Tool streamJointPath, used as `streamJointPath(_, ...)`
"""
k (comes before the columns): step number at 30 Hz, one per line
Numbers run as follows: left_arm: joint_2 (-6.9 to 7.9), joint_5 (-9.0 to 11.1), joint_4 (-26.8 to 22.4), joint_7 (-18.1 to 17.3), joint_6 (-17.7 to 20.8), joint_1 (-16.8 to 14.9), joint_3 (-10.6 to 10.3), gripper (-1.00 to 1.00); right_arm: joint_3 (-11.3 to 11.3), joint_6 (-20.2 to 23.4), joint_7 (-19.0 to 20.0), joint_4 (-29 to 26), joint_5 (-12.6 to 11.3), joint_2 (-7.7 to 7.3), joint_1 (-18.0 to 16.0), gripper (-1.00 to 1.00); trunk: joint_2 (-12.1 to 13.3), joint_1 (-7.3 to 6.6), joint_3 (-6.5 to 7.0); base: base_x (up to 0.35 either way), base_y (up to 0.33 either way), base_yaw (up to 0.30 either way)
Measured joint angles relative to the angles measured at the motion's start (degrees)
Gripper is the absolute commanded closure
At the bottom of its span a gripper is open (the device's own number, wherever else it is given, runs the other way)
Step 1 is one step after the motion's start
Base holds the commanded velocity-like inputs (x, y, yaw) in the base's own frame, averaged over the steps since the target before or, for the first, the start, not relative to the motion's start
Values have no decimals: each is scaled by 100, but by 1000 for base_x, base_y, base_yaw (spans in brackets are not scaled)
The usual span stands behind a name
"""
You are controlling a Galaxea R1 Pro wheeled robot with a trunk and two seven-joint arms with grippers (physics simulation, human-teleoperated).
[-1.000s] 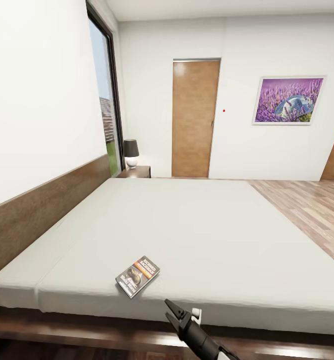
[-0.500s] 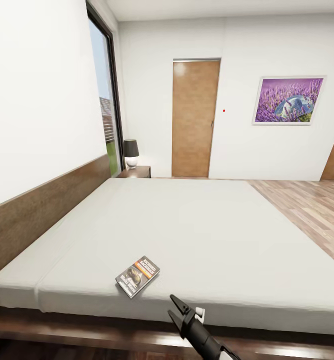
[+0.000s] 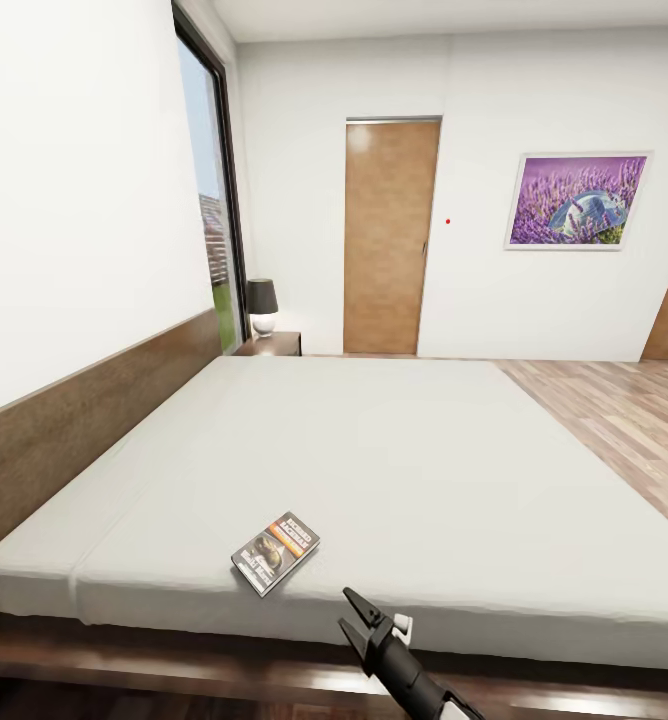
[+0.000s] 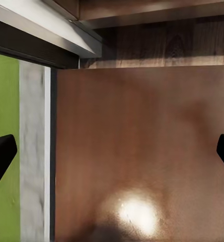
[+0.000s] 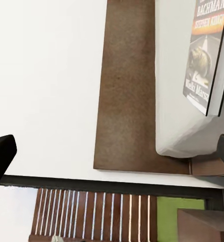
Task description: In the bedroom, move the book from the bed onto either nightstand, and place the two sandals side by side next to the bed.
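off-white bed (image 3: 394, 450), book (image 3: 275, 551) near edge, right gripper (image 3: 351, 612) spread beside it

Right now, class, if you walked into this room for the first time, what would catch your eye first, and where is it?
The huge off-white bed dominates the room, its brown headboard along the left wall. A small dark book with an orange band lies flat near the mattress's near edge, with the right gripper open just short of it. On the far wall, a purple flower picture hangs right of a wooden door.
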Motion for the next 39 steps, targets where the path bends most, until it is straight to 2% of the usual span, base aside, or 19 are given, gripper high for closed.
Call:
streamJointPath(4,0,-2,0,0,3,0,0,-100,-6,6,-8,-3,-2,-18,-1,-100,0,0,0,0,0,0)
streamJointPath(10,0,-2,-2,0,10,8,0,-100,-7,9,-8,4,-2,-40,0,-100,-239,131,-107,0,0,0)
streamJointPath(18,20,-4,-8,0,61,-6,39,-100,-10,10,-12,9,-2,-50,1,-100,-241,132,-108,0,0,0)
streamJointPath(25,16,1,-3,-3,317,-5,464,-100,-7,10,-33,3,0,-49,-5,-100,-480,263,-215,0,0,0)
streamJointPath(30,11,-8,-3,-6,609,-6,776,-100,-4,11,-120,-4,0,-45,-7,-100,-481,264,-215,0,0,0)
streamJointPath(39,11,-7,0,-8,751,0,952,-100,-1,11,-173,-11,4,-47,-8,-100,-481,264,-215,0,0,0)
